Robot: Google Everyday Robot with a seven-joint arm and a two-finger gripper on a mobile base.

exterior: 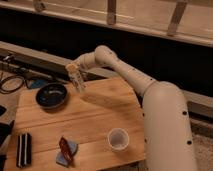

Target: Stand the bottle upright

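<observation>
The bottle [77, 79] is slim and pale with a yellowish-tan top. It hangs almost upright, leaning slightly, near the far edge of the wooden table [100, 117], its base well above the surface. My gripper [76, 68] is at the bottle's upper part, at the end of the white arm [125, 70] that reaches in from the right, and is shut on it.
A dark bowl [51, 95] sits just left of the bottle. A white round cup [118, 138] stands near the front edge. A black flat object [23, 149] and a red-brown packet on a blue pad [66, 149] lie front left. Cables [12, 82] lie off the table's left.
</observation>
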